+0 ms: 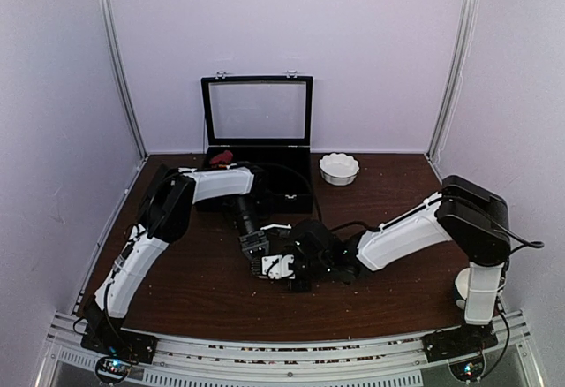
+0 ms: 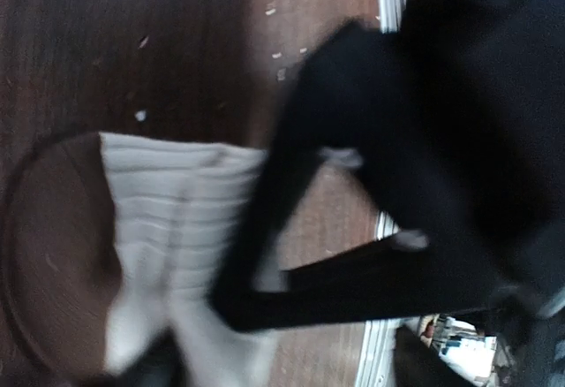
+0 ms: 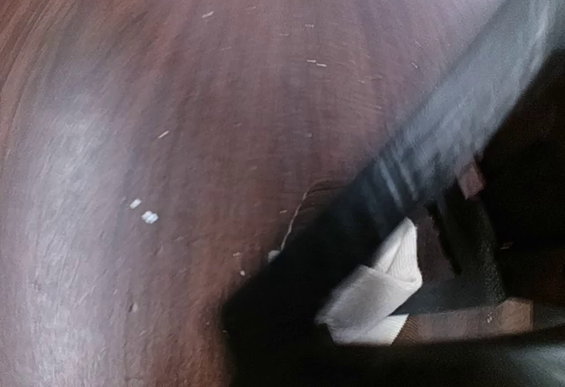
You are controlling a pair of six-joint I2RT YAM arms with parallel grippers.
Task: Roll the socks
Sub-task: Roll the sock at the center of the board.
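The cream sock lies near the middle of the counter, where the two arms meet. It is a soft ribbed knit, pale and matte. From the left wrist its cuff ribs run in fine parallel lines across a broad, limp band. From the right wrist it shows as a small, thick fold with rounded edges.

The right tool is closed on that fold, with the fabric wedged between its dark, hard fingers. The left tool hangs just beside it over the sock. Its view is blurred, so I cannot tell whether it is open or closed. A thin dark cable curves around the sock's left side in that view.

The counter is dark brown wood grain, smooth and slightly glossy, speckled with pale crumbs. At the back stands a black rectangular box with its glazed lid upright. A dark red bundle sits at the box's left corner. A white scalloped bowl sits just right of the box. Both are well apart from the tools.

Bare wood stretches to the left and right of the sock, and toward the near edge, which is bounded by a metal rail
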